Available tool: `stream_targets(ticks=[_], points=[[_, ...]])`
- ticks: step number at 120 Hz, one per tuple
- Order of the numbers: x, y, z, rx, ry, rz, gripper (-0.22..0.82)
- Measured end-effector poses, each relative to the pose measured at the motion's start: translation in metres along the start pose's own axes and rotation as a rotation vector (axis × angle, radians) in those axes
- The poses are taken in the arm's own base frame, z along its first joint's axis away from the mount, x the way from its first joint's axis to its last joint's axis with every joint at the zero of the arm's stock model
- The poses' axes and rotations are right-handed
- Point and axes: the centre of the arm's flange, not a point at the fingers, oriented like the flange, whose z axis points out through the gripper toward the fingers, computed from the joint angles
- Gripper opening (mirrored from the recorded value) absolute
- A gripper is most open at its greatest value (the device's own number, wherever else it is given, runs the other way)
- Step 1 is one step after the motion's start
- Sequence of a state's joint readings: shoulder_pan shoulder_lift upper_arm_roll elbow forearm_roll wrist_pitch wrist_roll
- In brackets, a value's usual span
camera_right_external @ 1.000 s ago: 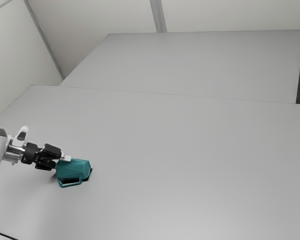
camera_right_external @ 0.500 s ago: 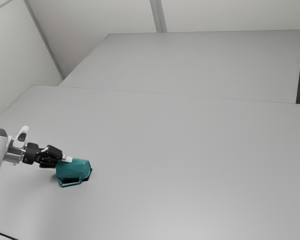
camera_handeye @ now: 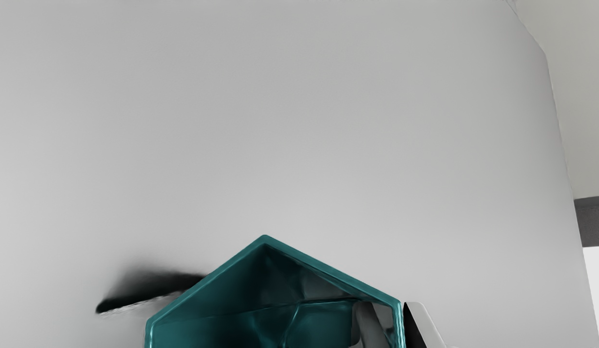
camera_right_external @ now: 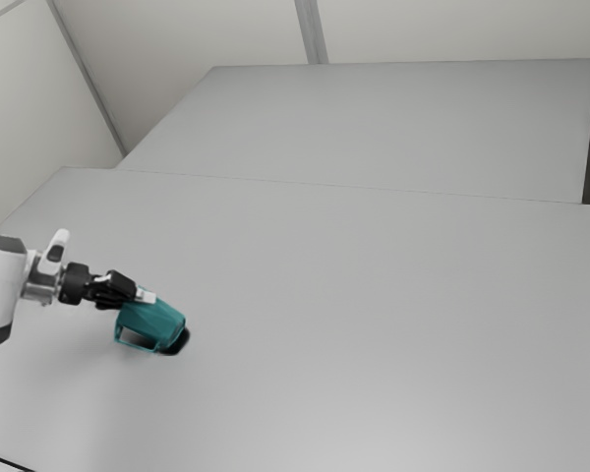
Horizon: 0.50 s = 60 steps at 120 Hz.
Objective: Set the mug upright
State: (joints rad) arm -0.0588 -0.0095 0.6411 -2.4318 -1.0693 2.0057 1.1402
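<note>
The black gripper (camera_right_external: 146, 295) is at the exterior view's left, at the upper rim end of the teal mug (camera_right_external: 157, 321). The mug leans, its mouth end raised toward the hand and its base lower, toward the exterior view's right; its handle (camera_right_external: 135, 340) is on the near side. In the wrist view the gripper (camera_handeye: 397, 323) pinches one wall of the faceted mug (camera_handeye: 323, 326), one finger inside the mouth and the other outside. Much of the mug's outer side is hidden there.
A wide grey table (camera_right_external: 374, 315) lies under the mug, with a second grey surface (camera_right_external: 374, 128) behind it and pale walls beyond. A dark shadow (camera_handeye: 149, 287) falls on the table beside the mug. A thin black line crosses the exterior view's lower left corner.
The hand has risen and shifted slightly toward the exterior view's right. The mug has tipped with it from lying on its side, its mouth end now higher and its handle swung up.
</note>
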Motion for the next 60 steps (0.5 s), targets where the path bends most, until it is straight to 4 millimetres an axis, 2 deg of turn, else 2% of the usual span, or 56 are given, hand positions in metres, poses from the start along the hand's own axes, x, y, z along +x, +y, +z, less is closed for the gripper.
stream_targets(ticks=[36, 60], points=[[0.037, 0.038, 0.004, -0.016, 0.009, 0.109, -0.17], [0.074, 0.082, 0.019, 0.026, -0.051, 0.238, -0.18]])
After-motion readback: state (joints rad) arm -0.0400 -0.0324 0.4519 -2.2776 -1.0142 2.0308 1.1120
